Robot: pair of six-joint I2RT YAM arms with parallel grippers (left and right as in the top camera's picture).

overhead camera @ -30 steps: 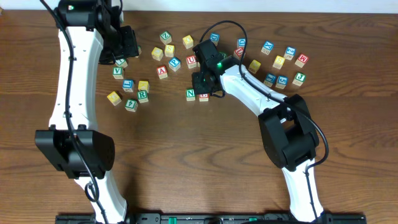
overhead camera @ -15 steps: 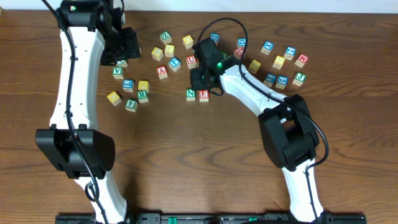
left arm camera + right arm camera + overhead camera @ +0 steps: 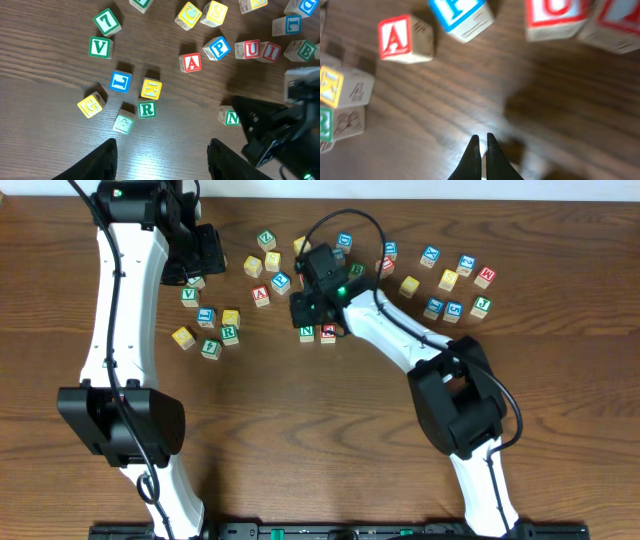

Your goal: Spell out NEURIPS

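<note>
right gripper (image 3: 482, 139): fingers pressed together, holding nothing, low over the wood. left gripper (image 3: 162, 159): fingers apart, empty, r cube (image 3: 146, 109) just ahead. n cube (image 3: 306, 332) and e cube (image 3: 328, 333) side by side mid-table. p cube (image 3: 219, 48), u cube (image 3: 251, 49), i cube (image 3: 270, 51) in a row behind them.

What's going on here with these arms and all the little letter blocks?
This robot is spelling a word with wooden letter blocks. An N and an E already sit side by side in the middle. The right end effector, shut and empty, hovers low near the A block and the U block. The left end effector hangs open above the R block, holding nothing.
</note>
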